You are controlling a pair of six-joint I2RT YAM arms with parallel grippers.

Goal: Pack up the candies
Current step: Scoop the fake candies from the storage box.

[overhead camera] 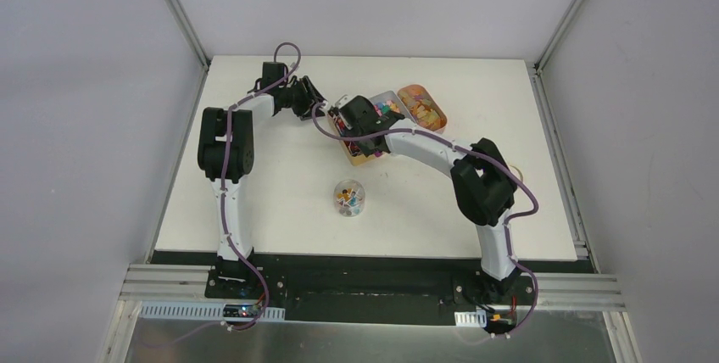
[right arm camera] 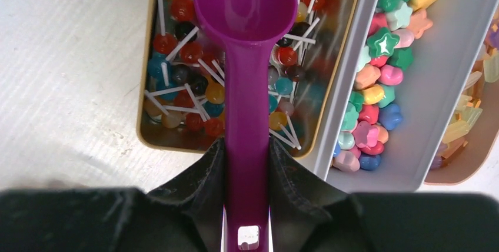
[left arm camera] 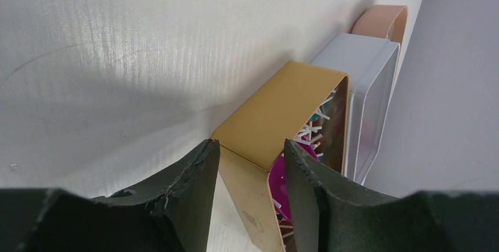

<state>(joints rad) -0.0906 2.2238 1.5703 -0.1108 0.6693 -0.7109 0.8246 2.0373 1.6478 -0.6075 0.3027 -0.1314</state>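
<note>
White table [overhead camera: 280, 210], plain grey walls [overhead camera: 76, 125] on three sides, aluminium posts [overhead camera: 177, 11] at far corners, black strip [overhead camera: 365, 265] and metal rail [overhead camera: 365, 288] at near edge.

No text, label, brand, number or sign can be read: none on the scoop [right arm camera: 247, 87], candies [right arm camera: 382, 43], gold tin [right arm camera: 176, 147] or counter [overhead camera: 280, 210].

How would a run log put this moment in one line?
left gripper straddles tan tray wall | right gripper holds magenta scoop over lollipops
</note>
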